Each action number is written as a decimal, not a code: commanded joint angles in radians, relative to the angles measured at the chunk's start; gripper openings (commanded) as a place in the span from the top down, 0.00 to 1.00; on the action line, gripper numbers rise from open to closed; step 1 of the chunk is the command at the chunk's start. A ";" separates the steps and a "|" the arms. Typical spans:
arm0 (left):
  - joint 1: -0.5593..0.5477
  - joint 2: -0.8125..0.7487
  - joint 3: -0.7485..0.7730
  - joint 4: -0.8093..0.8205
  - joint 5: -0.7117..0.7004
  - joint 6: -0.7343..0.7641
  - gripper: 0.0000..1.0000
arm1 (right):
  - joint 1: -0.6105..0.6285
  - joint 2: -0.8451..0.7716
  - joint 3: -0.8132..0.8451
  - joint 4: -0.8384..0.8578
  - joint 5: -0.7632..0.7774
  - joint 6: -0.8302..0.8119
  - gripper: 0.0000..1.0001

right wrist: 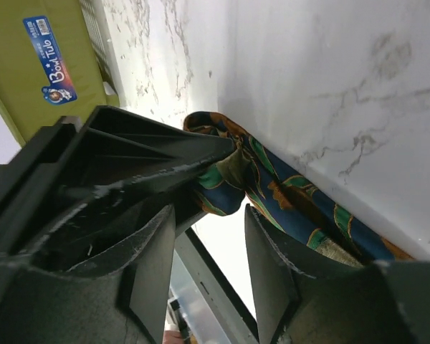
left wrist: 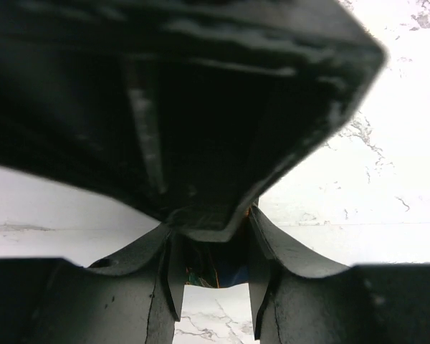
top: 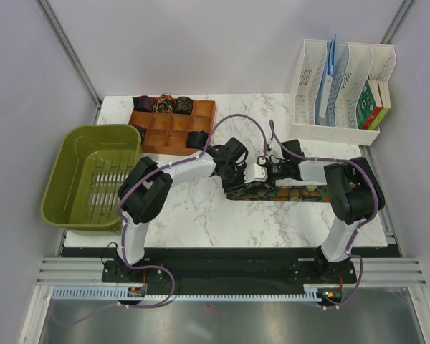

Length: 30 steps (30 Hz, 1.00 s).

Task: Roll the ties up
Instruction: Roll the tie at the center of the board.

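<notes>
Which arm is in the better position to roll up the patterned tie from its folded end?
Probably the right. The left claw sits at the folded end of the patterned tie, and some fabric shows between its fingers. But the right claw stands open with the folded end between its fingers.

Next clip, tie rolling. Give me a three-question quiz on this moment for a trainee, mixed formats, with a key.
1. Multiple choice: the patterned tie on the table is A) mostly stretched out as a strip, B) fully rolled up, C) tied in a knot.
2. True or false: the wooden tray already holds rolled ties.
3. Fill in: in the right wrist view, the jaws of the right gripper stand ____.
Key: 1 A; 2 true; 3 open.
</notes>
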 commanded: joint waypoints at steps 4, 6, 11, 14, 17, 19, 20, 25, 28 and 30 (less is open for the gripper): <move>-0.014 0.086 -0.047 -0.113 -0.045 0.045 0.56 | 0.040 0.030 -0.083 0.265 -0.010 0.141 0.51; -0.014 0.083 -0.050 -0.113 -0.045 0.050 0.56 | 0.048 0.044 -0.083 0.289 0.002 0.145 0.51; -0.012 0.080 -0.057 -0.113 -0.043 0.054 0.55 | 0.056 0.065 -0.080 0.296 0.031 0.121 0.60; -0.011 0.070 -0.068 -0.113 -0.043 0.062 0.54 | 0.057 0.067 -0.074 0.248 0.054 0.066 0.78; -0.003 0.057 -0.068 -0.113 -0.036 0.042 0.49 | 0.056 0.059 -0.077 0.205 0.076 0.041 1.00; 0.020 0.034 -0.071 -0.111 -0.016 0.033 0.45 | 0.053 0.051 -0.069 0.136 0.094 0.000 1.00; 0.032 -0.003 -0.074 -0.104 -0.005 0.016 0.39 | 0.051 0.045 -0.069 0.122 0.099 -0.010 1.00; 0.118 -0.133 -0.119 -0.053 0.097 -0.022 0.16 | 0.037 0.030 -0.078 0.072 0.116 -0.030 1.00; 0.130 -0.219 -0.221 0.036 0.125 -0.019 0.09 | 0.036 0.046 -0.077 0.039 0.139 -0.053 1.00; 0.130 -0.244 -0.244 0.083 0.130 -0.024 0.08 | 0.033 0.065 -0.075 0.035 0.143 -0.062 1.00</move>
